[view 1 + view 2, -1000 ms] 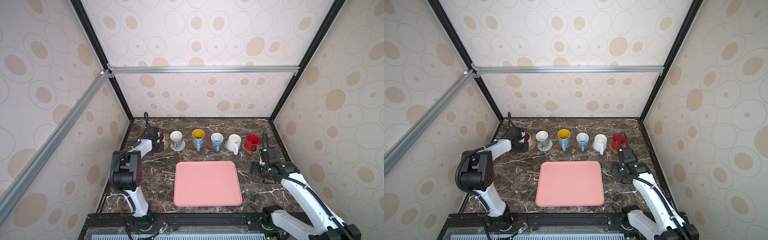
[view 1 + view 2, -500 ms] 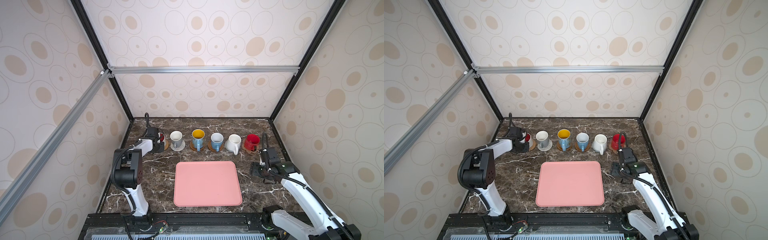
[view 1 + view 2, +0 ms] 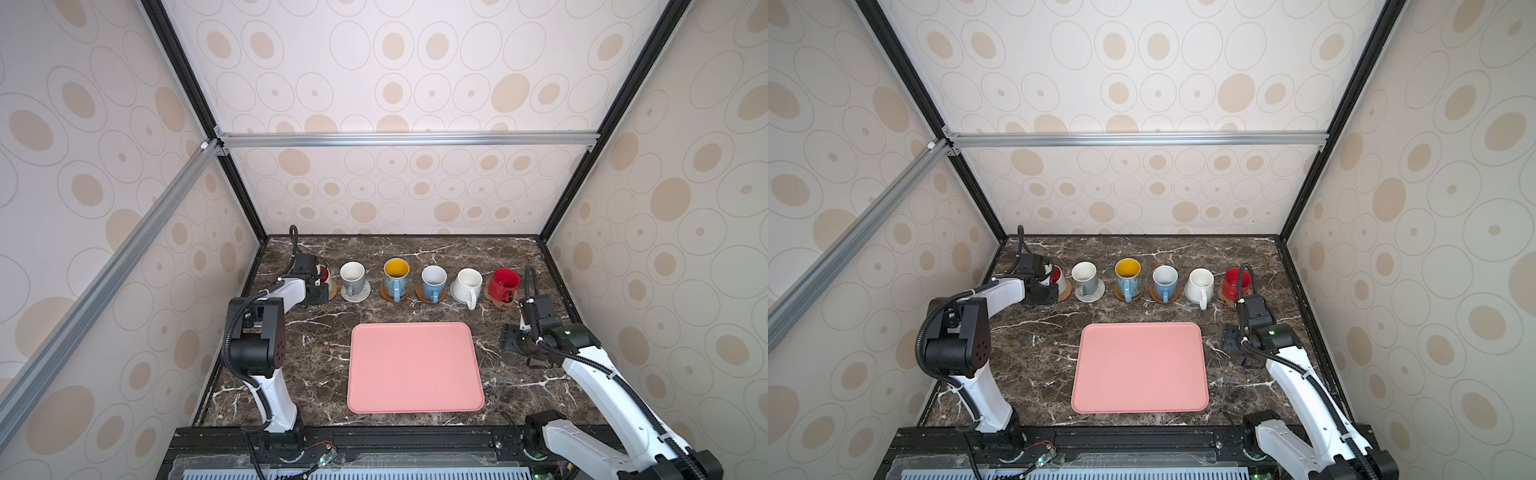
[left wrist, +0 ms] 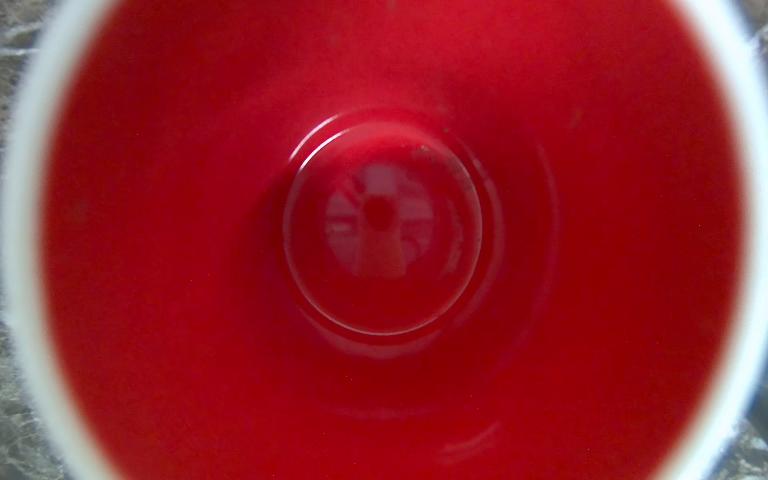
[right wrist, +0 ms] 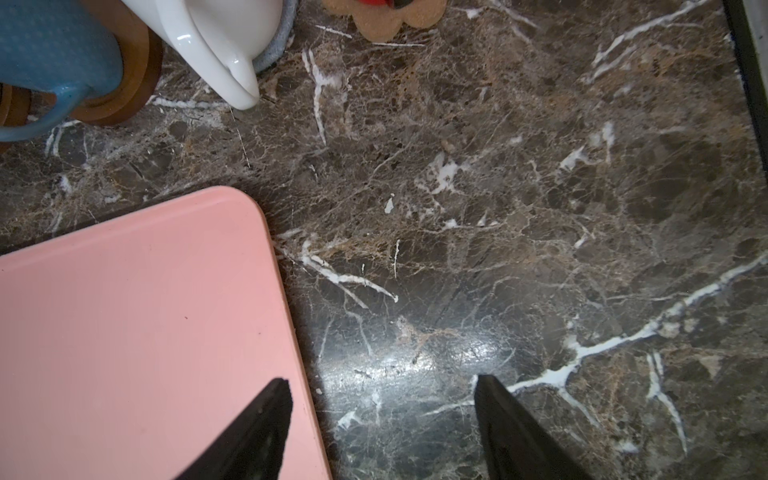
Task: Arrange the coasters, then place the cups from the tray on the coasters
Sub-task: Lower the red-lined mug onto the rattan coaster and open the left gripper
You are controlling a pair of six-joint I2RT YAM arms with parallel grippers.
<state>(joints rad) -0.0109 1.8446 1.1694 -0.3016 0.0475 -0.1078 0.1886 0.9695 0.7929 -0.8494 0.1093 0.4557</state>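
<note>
The left claw [image 3: 315,290] sits low at the far left end of the mug row, right over the red-lined mug [image 4: 382,232], whose glossy red inside fills the left wrist view. Its jaws are pressed together, but the top views hide the tips, so I cannot tell whether they pinch the mug's wall or handle. That mug stands under the claw on the tan coaster [image 3: 1066,291], whose edge peeks out on the claw's right. Going right from this claw, the grey mug [image 3: 352,277] stands on the cream coaster [image 3: 358,294]. Next come the patterned mug [image 3: 395,278] on a brown disc [image 3: 384,293] and the blue mug [image 3: 433,281] on the second disc [image 3: 443,296]. Then the white mug [image 3: 467,284] sits on the grey-blue coaster [image 5: 274,50], only a sliver of which shows in the right wrist view. All four are upright, handles turned toward the arms' bases. The tray [image 3: 415,368] lies flat between the two claws, nearer the bases than the row. The red mug [image 3: 503,283] stands on the paw coaster [image 5: 399,20], ahead of the right claw [image 5: 380,384] and apart from it. That claw hangs over the table [image 5: 498,208] just off the tray's right edge, jaws spread, gripping nothing. One of its fingers [image 5: 266,419] is above the tray's rim, the other above marble.
</note>
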